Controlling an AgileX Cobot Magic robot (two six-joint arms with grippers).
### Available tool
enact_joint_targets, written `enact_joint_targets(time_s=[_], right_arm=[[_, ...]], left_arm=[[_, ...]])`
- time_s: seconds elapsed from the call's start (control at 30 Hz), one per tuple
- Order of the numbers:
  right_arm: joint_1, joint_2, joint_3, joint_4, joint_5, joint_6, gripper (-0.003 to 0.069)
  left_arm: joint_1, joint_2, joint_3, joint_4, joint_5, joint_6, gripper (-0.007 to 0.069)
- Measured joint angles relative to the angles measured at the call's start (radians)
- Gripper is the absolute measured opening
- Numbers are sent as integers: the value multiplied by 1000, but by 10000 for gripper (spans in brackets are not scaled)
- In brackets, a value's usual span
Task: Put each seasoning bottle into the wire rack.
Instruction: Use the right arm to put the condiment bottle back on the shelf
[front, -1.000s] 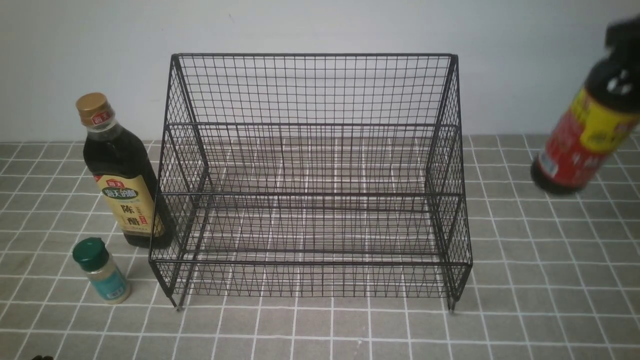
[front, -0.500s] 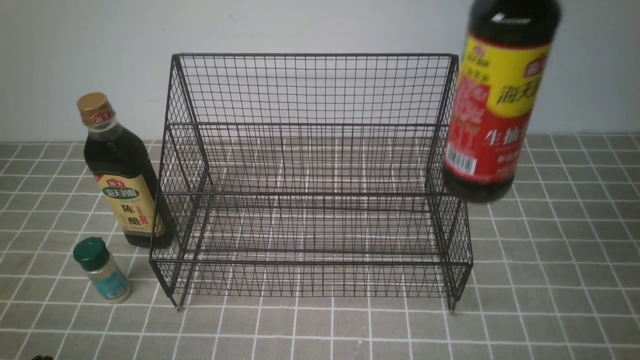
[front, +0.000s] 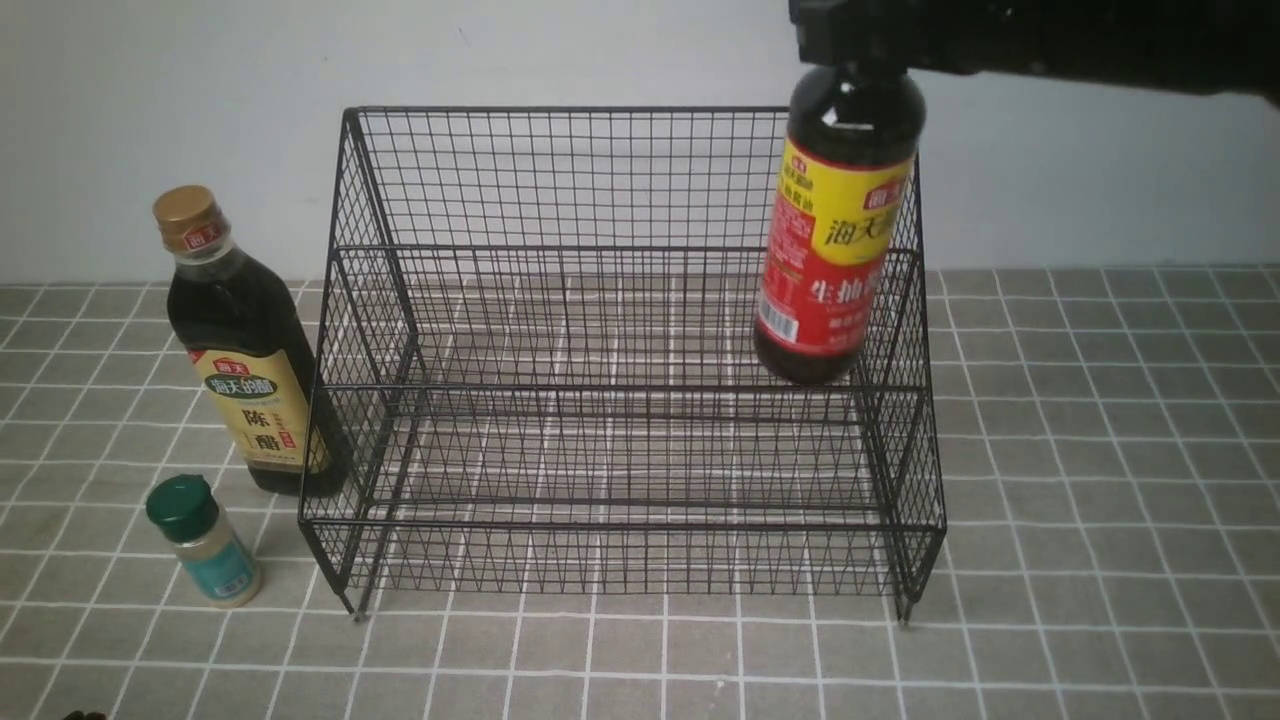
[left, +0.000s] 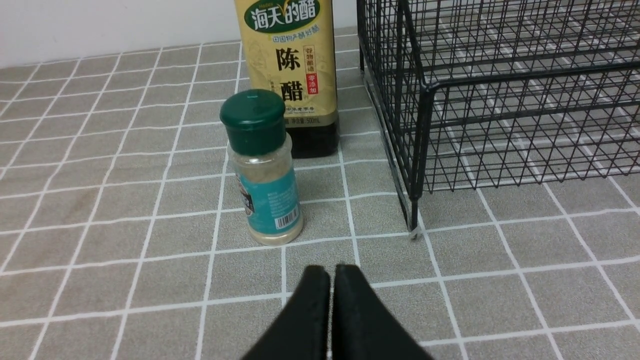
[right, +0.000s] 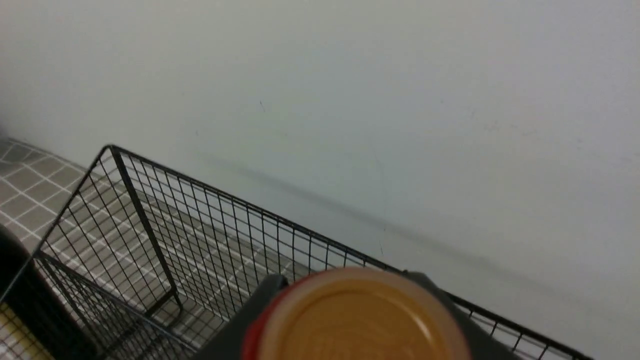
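The black wire rack (front: 620, 108) stands mid-table. My right gripper (front: 860, 45) is shut on the neck of the dark bottle with the red-yellow label (front: 835, 250), which hangs upright over the rack's right end, its base near the upper tier. In the right wrist view its cap (right: 357, 320) sits between the fingers, above the rack (right: 142, 220). Left of the rack stand the gold-capped bottle with the tan label (front: 245, 370) and the green-capped shaker (front: 205, 545). My left gripper (left: 331, 272) is shut and empty, low over the table just short of the shaker (left: 265, 185).
A pale wall runs close behind the rack. The grey tiled tabletop (front: 1100, 500) spreads right of the rack and in front of it. In the left wrist view the rack's front corner leg (left: 412, 220) stands beside the shaker, with the tan-label bottle (left: 292, 65) behind.
The right gripper has carried the red-label bottle from the far right leftward over the rack's right end, and the bottle has gone from tilted to upright. The left gripper has not moved.
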Motion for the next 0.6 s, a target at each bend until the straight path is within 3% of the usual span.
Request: enact_joint_targets(time_s=[0.47,0.6], right_arm=[[0,145,0,-1,220,0,270],[0,146,-9,14,222,0,339]], left_arm=[[0,0,0,0,0,0,-7],[0,0,0,0,0,0,-7]])
